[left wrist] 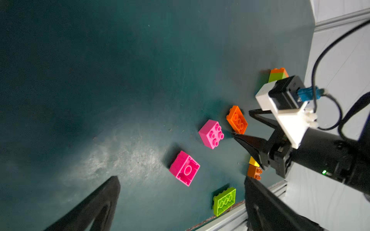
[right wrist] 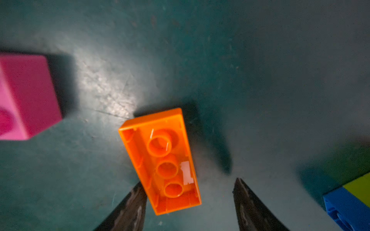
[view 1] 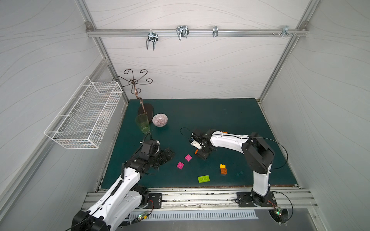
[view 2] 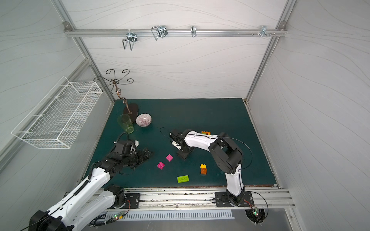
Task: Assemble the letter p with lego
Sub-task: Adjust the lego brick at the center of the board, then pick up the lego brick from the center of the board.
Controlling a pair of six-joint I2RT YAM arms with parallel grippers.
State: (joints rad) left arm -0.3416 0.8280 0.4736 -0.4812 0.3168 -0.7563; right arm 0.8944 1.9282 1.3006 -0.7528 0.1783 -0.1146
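the right gripper [view 1: 199, 155] hangs nose-down over the middle of the green mat [view 1: 220, 112]. in a top view we catch only a sliver of the orange brick [view 1: 196, 151] at its tips. the right wrist view gives it to us whole, with its hollow underside and three tubes in a row facing the camera between spread jaws. it meets one finger [right wrist: 130, 208] and stands clear of the other, so we see nothing pinched.

the left gripper [view 1: 167, 155] sits low at the left of the mat, jaws wide apart and empty. its wrist view tells us what the top views blur. the farther magenta brick [left wrist: 211, 134], just left of the orange one, has its studs up. the nearer magenta brick [left wrist: 185, 169] lies hollow side up.

by the near edge lies a lime brick [view 1: 203, 178]. right of it a yellow brick [view 1: 222, 166] touches a second orange piece [view 1: 223, 171]. the right arm hides most of a far stack [view 2: 205, 132] in both top views. only the right wrist view shows a blue brick [right wrist: 344, 208], with lime against it. a bowl [view 1: 159, 120] and a green glass [view 1: 142, 123] stand far left.
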